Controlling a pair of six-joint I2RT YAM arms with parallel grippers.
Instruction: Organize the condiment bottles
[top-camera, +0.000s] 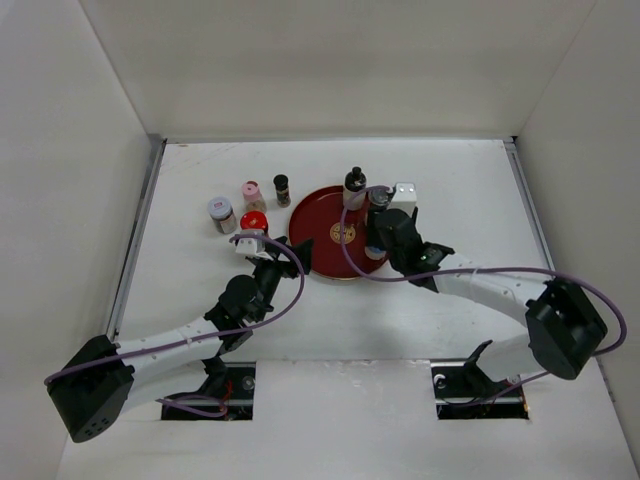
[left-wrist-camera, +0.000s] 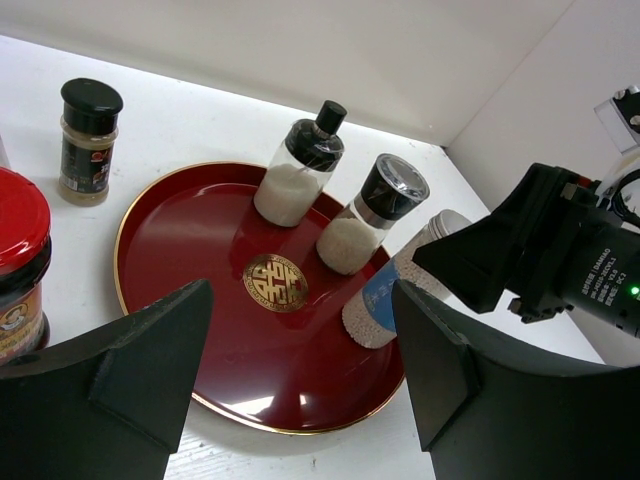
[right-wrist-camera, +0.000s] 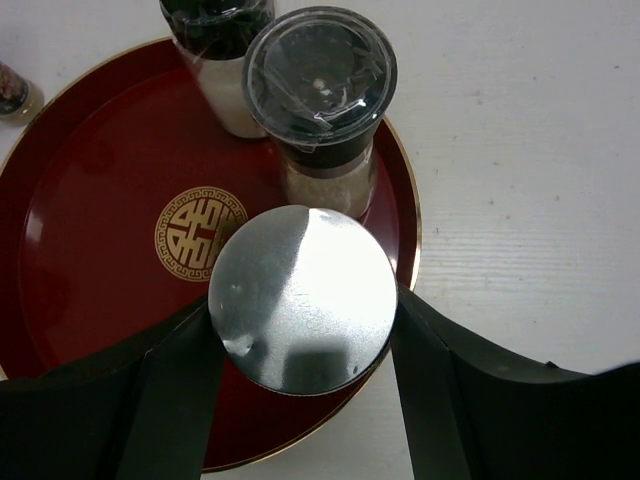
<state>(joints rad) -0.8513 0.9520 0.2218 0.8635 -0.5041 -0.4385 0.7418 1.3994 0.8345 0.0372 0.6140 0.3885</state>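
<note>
Right claw: the right claw (right-wrist-camera: 300, 305) is clamped on the silver-capped bottle (left-wrist-camera: 385, 295), one finger pressed to each side of the shiny lid.
Bottle's place: over the near right part of the red tray (right-wrist-camera: 90, 200), just beside the grinder (right-wrist-camera: 322, 100). From the left wrist it looks tilted, top leaning away from the tray's middle. I cannot tell whether its base rests on the tray.
Step in hand: by my reading, setting this bottle down next to the grinder and the pourer bottle (left-wrist-camera: 297, 165).
Doing it well: straighten the bottle first. Put it on the flat floor of the tray, not on the sloping gold rim.
Gap: leave a sliver between it and the grinder, or the finger on that side may knock it.
Release: part the fingers only once the base sits flat, then rise straight up.
Left claw: the left claw (left-wrist-camera: 300, 390) gapes with nothing in it, the red-capped jar (left-wrist-camera: 18, 255) just beside its left finger.
Left to do: the black-capped shaker (top-camera: 282, 188), pink-capped jar (top-camera: 252, 193) and lilac-capped jar (top-camera: 221, 213) stand on the table, off the tray.
</note>
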